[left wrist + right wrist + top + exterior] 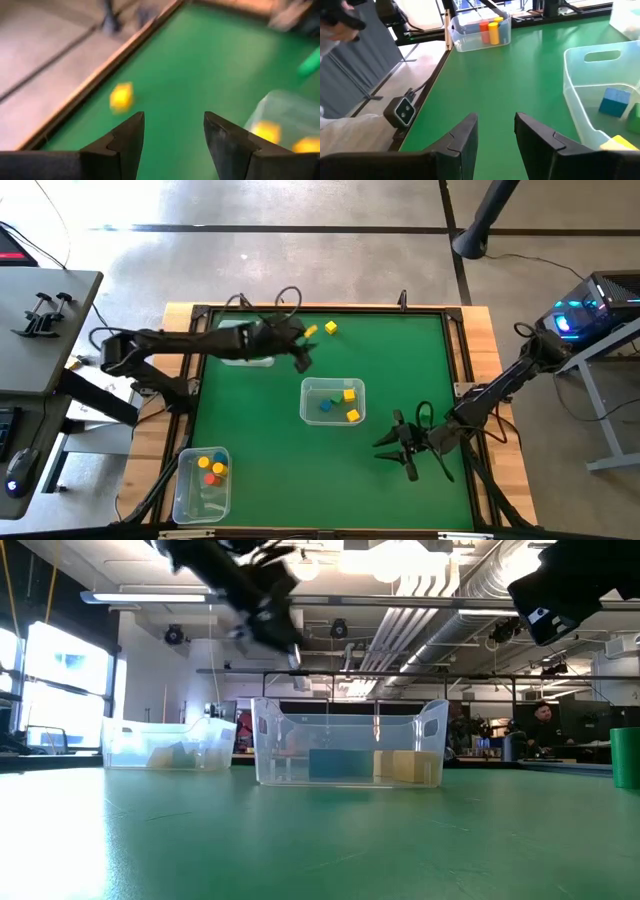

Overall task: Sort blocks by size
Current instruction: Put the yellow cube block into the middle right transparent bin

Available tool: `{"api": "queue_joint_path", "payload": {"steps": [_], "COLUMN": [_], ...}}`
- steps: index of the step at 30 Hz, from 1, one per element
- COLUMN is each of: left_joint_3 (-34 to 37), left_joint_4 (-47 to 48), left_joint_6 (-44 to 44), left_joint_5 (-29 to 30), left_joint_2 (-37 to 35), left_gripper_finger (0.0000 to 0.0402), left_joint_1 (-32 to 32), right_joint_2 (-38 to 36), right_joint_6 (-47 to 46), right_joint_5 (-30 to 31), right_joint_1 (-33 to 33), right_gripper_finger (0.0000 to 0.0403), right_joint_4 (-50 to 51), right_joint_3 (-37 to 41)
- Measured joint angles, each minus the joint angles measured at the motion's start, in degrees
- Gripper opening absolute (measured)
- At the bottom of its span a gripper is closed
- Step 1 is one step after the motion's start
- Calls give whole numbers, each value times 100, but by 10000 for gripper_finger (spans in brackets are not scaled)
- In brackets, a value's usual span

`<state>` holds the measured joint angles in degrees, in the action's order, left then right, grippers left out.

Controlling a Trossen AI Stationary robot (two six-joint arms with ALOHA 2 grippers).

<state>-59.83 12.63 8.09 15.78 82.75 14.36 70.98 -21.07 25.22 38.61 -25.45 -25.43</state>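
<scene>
Several blocks sit binned; one yellow one waits on the table; left gripper and right gripper jaws released, empty.

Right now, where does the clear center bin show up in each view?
High view: the center bin sits mid-mat, right of the left end effector.
Low view: center bin, picture's middle.
Left wrist view: its corner at the edge.
Right wrist view: far right.
Shared landmark: the green mat.
</scene>
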Motion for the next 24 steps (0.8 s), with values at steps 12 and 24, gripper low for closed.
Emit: {"api": "queue_joint_path", "payload": {"steps": [12,24], "left_joint_3": [-1223,-3693], "left_joint_4": [-1216,1625], "left_joint_6": [-72,201], "left_joint_5": [-203,-459], "left_joint_2": [2075,4014], "left_gripper_finger": [200,288], "left_joint_1": [614,1305], "right_joint_2": [483,1314], "right_joint_6": [-124,-252], "right_joint_5": [-83,-565], "right_joint_1": [9,4], "right_gripper_finger": [126,126], "right_joint_4": [-158,-913], "right_joint_3": [0,2]}}
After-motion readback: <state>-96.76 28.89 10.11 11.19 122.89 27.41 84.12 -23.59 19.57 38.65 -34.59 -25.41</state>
